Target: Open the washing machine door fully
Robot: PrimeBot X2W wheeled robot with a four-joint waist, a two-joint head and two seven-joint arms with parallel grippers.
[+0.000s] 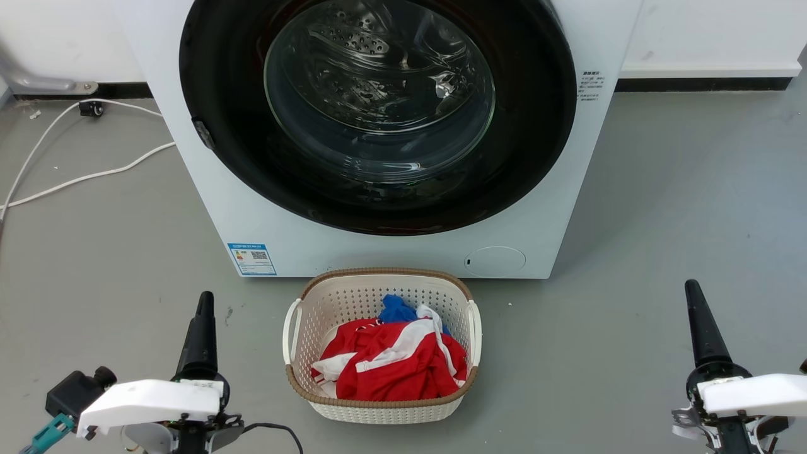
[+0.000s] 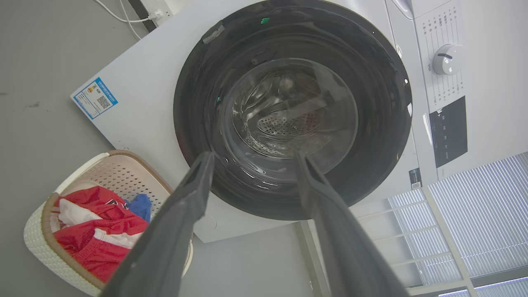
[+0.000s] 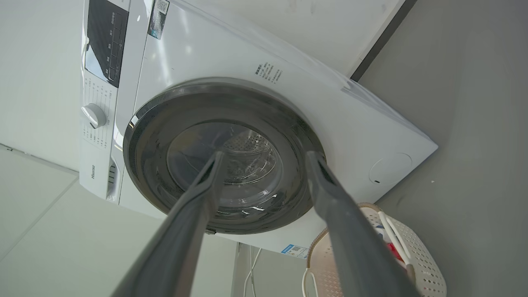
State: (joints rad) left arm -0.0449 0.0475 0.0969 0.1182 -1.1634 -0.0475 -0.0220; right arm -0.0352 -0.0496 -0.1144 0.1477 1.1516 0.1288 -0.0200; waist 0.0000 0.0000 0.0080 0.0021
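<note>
The white washing machine point(image 1: 391, 252) stands straight ahead on the grey floor. Its big round black washing machine door point(image 1: 536, 126) lies flat against the front, with the steel drum visible through the clear glass bowl point(image 1: 378, 94). A small grey tab point(image 1: 203, 133) sits on the door's left edge. My left gripper point(image 1: 205, 302) hovers low at the left and my right gripper point(image 1: 693, 290) low at the right, both well short of the machine. In the wrist views, the left gripper point(image 2: 252, 156) and the right gripper point(image 3: 266, 156) stand open and empty, aimed at the door point(image 2: 371, 103) point(image 3: 148, 136).
A white laundry basket point(image 1: 381, 407) holding red, white and blue clothes sits on the floor just before the machine, between my grippers. A white cable point(image 1: 75, 180) trails across the floor at the left. The control dial point(image 2: 447, 59) is on the machine's upper panel.
</note>
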